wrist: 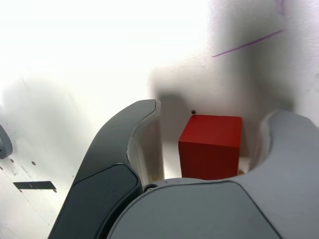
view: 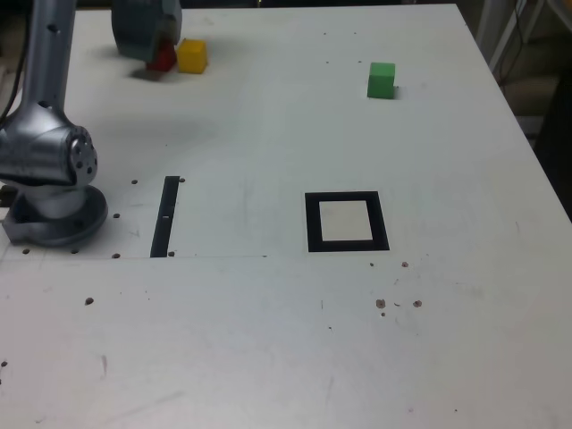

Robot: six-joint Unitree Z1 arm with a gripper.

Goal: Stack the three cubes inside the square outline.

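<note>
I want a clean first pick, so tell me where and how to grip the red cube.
Best gripped by two opposite upright sides of the red cube, probably from above: it sits flat between the open gripper's jaws, while the yellow cube sits close beside it.

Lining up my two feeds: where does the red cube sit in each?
Exterior view: top left, partly behind the gripper, beside the yellow cube.
Wrist view: between the gripper's open jaws, the red cube.
Shared landmark: the black strip, also in the wrist view.
</note>
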